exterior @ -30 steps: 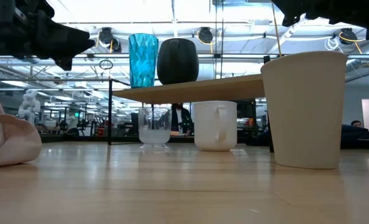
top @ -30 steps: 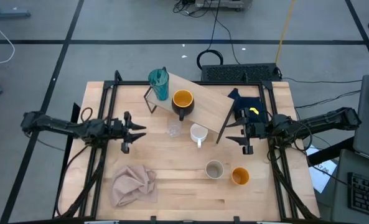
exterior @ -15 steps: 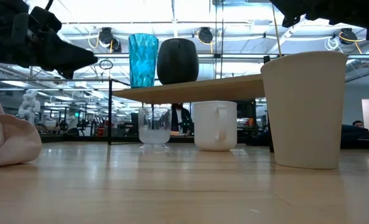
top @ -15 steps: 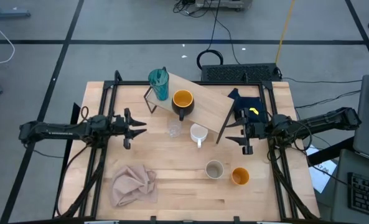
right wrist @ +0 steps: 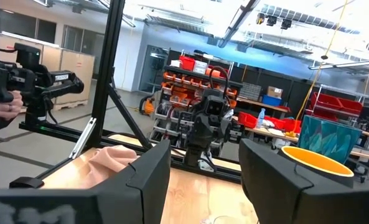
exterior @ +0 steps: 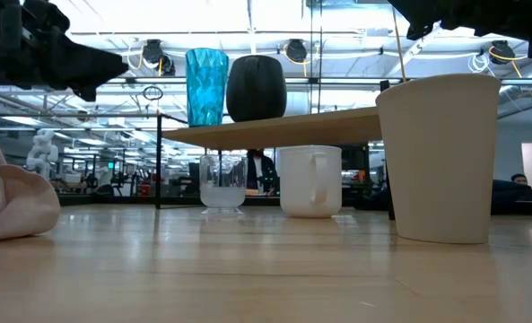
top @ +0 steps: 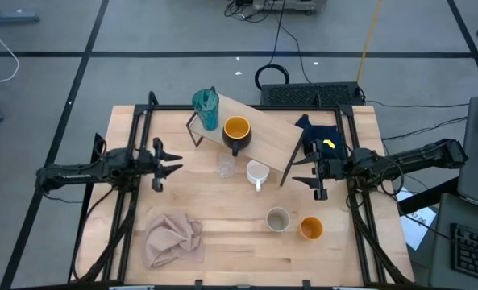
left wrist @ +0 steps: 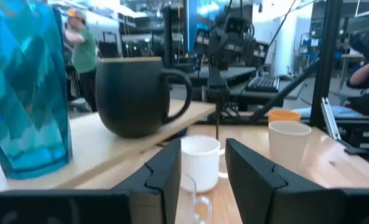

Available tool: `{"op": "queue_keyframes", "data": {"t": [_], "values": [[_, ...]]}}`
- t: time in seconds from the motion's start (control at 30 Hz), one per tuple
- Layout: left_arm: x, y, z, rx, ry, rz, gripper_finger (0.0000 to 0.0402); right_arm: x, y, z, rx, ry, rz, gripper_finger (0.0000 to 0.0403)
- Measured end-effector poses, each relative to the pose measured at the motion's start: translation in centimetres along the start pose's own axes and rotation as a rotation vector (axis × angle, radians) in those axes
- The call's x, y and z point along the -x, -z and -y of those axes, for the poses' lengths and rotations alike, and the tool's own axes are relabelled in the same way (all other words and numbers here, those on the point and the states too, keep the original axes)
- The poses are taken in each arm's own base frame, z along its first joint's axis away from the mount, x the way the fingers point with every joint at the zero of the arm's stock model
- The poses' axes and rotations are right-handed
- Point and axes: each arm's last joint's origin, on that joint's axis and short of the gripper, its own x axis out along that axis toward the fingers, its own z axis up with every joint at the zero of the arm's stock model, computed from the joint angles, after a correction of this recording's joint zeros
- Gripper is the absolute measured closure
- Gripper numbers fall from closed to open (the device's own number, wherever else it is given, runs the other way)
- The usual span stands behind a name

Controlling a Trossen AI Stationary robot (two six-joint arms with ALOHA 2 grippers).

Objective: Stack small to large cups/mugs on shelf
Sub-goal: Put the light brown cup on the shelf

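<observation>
My left gripper point(top: 160, 156) hangs left of the shelf point(top: 271, 135), fingers apart and empty. On the shelf stand two: the teal tumbler point(top: 205, 109) and the black mug point(top: 236, 134). Just off its near edge sit the clear glass point(top: 226, 167) and the white mug point(top: 257, 172); the beige cup point(top: 278, 218) and orange cup point(top: 310, 228) wait farther off. Six vessels in all, one pink cloth point(top: 175, 239). The glass looks light, slick and fragile, so I'd pinch its rim gently. My right gripper point(top: 320, 170), spread and empty, hangs right of the shelf.
</observation>
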Motion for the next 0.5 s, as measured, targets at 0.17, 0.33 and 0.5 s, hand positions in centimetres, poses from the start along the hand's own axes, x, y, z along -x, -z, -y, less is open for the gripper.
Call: {"op": "queue_keyframes", "data": {"t": [0.17, 0.33, 0.5], "values": [[0.08, -0.05, 0.0, 0.034, 0.0, 0.006, 0.0277, 0.0, 0.0, 0.0, 0.004, 0.0, 0.0, 0.022], [0.08, -0.1, -0.01, 0.084, -0.003, 0.012, 0.0277, 0.0, 0.0, 0.0, 0.006, 0.0, 0.0, 0.022], [0.08, -0.17, -0.01, 0.092, -0.003, 0.018, 0.0277, 0.0, -0.15, 0.03, -0.003, 0.004, 0.016, 0.022]]}}
